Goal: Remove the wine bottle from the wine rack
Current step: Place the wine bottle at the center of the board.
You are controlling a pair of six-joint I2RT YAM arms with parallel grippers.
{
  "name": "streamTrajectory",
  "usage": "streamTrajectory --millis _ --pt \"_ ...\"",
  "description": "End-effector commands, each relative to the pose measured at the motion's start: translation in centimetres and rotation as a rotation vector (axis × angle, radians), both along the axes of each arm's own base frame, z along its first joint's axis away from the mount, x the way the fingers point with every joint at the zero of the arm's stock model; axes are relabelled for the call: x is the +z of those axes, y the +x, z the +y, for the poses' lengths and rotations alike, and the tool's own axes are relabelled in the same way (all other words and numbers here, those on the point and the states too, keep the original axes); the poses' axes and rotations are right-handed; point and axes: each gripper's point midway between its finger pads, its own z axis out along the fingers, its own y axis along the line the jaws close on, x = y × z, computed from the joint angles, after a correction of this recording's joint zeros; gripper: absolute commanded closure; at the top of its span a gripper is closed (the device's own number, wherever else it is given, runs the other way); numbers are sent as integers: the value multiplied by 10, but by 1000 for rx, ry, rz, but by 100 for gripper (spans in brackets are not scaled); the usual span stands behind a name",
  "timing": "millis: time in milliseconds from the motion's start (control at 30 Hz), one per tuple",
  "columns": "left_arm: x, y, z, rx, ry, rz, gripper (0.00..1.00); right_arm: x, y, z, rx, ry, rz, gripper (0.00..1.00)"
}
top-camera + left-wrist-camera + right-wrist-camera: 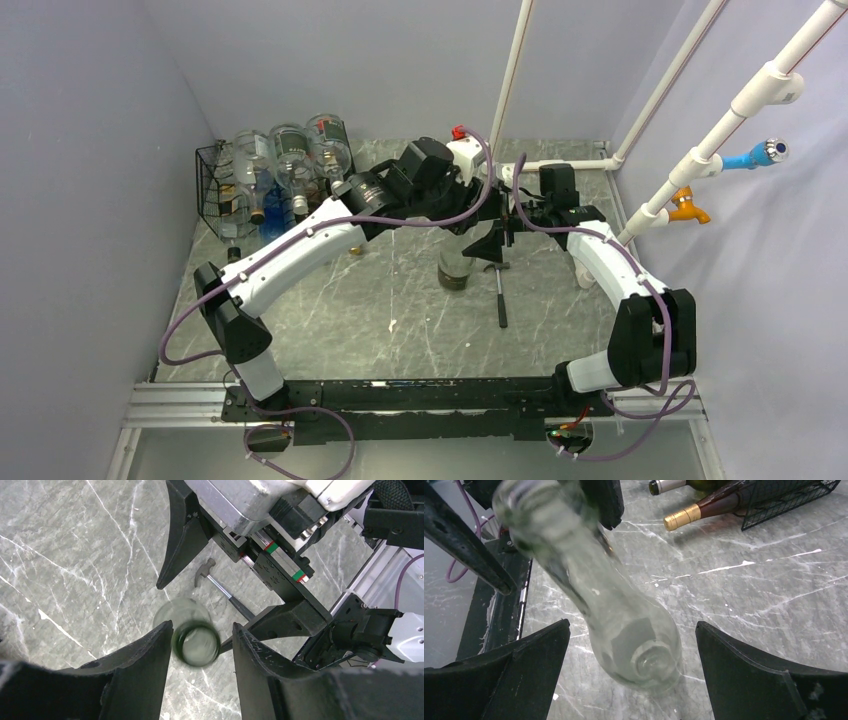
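**Clerk:** Which step is in hand?

**Inspector:** The lift-out looks done and the set-down is in hand. The clear wine bottle (455,268) is on the table (380,310), well apart from the wine rack (215,190). In the overhead view it is to the rack's right and nearer the arm bases.

**Clerk:** And the pincers?

**Inspector:** The left gripper (202,627) is narrow and straddles the bottle's mouth. One finger meets the rim, but a sliver of gap shows at the other. I cannot tell whether it clamps. The right gripper (632,626) is spread wide around the bottle's body and touches neither side.

**Clerk:** What does the next move call for?

**Inspector:** In my judgement the base should sit flat first, since the glass is blurred and appears to lean in the right wrist view. Then the left fingers should part and rise straight off the neck. The right should back away without brushing the body. A tipped bottle is the risk.

**Clerk:** Counts, from near to far?

**Inspector:**
- Two arms, each with one gripper.
- One hammer (500,295), farther from the rack than the bottle.
- One clear bottle off the rack.
- Two necks pointing out at the rack's foot: a gold-foiled bottle (681,516) and a silver-capped bottle (664,485).
- One rack.
- Three clear bottles (290,150) lying on the rack's top.
- More bottles inside the rack, too crowded to count.
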Motion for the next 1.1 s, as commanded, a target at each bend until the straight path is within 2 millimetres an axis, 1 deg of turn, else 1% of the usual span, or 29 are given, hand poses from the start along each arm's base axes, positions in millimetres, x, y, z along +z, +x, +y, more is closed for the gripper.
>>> streamTrajectory --millis 0,167,267,433,500,667,800,833,900,1067 --pt "33 -3 -5 -5 -90 -37 47 18 -4 1 25 41 -55 0" --pt "37 -5 -2 -2 -105 -44 47 21 -4 0 26 47 -59 0" --pt "45 -8 3 -1 -126 -56 45 24 -4 0 21 43 -69 1" --pt "60 -11 13 9 -178 -88 33 26 -5 0 27 32 -84 1" --pt "60 -11 20 21 -195 -93 28 27 -5 1 33 21 -96 1" --pt "67 -11 46 62 -252 -122 16 33 -4 3 48 -3 -131 1" --pt "67 -12 75 106 -289 -166 2 43 0 9 59 -26 -163 1" --pt "69 -17 83 110 -305 -179 1 45 0 11 66 -30 -164 1" --pt "63 -20 97 131 -319 -174 0 48 -2 15 79 -37 -164 2" --pt "35 -30 132 193 -340 -151 1 48 -5 25 89 -57 -169 2"
